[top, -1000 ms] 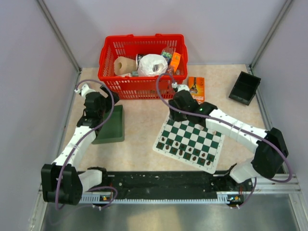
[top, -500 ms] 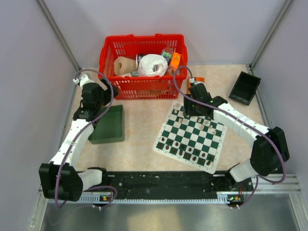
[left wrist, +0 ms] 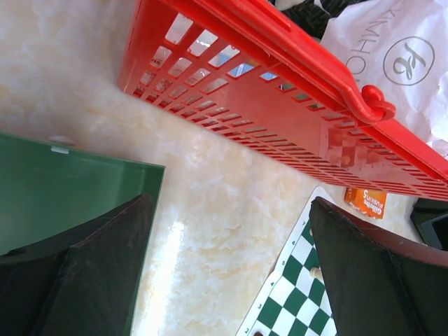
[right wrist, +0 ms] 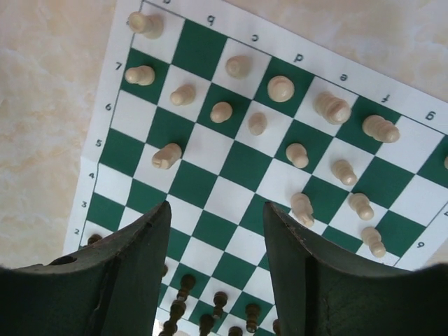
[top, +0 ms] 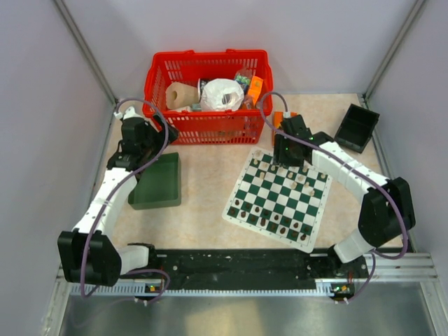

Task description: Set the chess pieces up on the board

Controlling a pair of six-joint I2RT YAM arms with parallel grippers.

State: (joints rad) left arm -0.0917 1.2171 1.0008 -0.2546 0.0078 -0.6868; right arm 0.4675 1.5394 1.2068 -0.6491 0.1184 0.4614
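The board, green and white checks, lies right of centre. Dark chess pieces fill its near rows and cream pieces stand along its far rows. My right gripper hovers over the board's far edge. In the right wrist view it is open with dark pieces between the fingers. Cream pieces spread beyond it, one leaning on a middle row, and dark pieces show below. My left gripper is wide open above bare table, off the board's left corner.
A red basket of packed items stands at the back, close to both grippers. A green tray lies under the left arm. A black tray sits at the far right. An orange box lies between basket and board.
My right gripper has moved from the board's far left corner rightward along its far edge. The left gripper has shifted slightly back toward the basket, still open.
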